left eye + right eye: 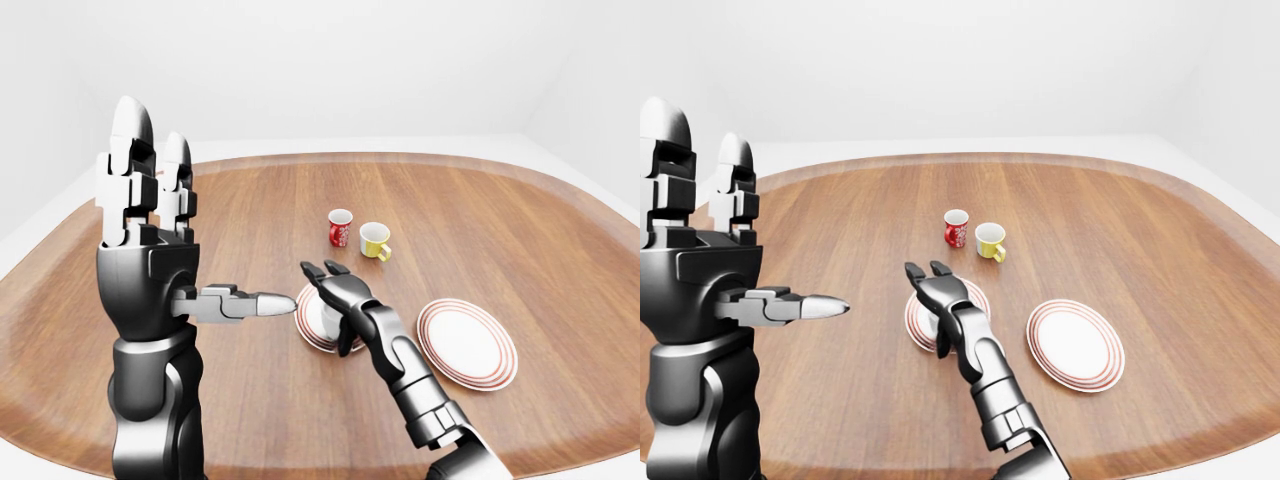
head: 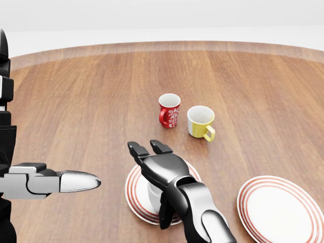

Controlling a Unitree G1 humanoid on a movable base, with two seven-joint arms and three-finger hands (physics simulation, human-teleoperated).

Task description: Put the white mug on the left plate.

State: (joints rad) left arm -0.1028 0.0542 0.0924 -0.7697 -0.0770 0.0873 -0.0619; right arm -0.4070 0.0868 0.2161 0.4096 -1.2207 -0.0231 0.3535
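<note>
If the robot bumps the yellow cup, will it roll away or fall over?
Probably neither. The yellow cup stands upright on the flat wooden table and looks short and wide, so a gentle bump would likely just slide it. If it did tip, its side handle should keep it from rolling far. It looks hard and glossy, so it may be slippery and could chip.

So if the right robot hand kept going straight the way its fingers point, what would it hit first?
Probably the red mug. The right robot hand points up the head view from over the left plate, with bare table between, though depth is unclear.
</note>
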